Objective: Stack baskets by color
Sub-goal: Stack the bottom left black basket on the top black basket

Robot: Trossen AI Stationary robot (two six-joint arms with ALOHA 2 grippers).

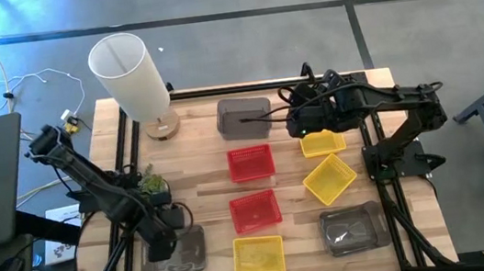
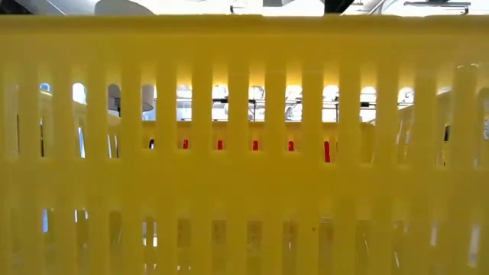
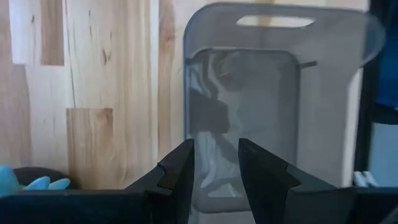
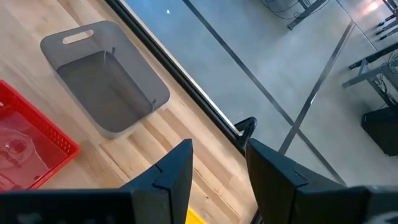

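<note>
Baskets lie scattered, unstacked; left gripper (image 1: 162, 248) hovers with parted, empty fingers over the near-left grey basket (image 1: 182, 252). Right gripper (image 1: 299, 121) waits, spread, beside the far grey basket (image 1: 242, 117). Next: descend, pinch the rim.

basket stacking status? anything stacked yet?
Done: nothing visibly stacked; the red baskets, yellow baskets and grey baskets lie apart.
In hand: nothing. Left claw open above the near-left grey basket; right claw open near the far grey one.
Left: all colour stacks.
</note>
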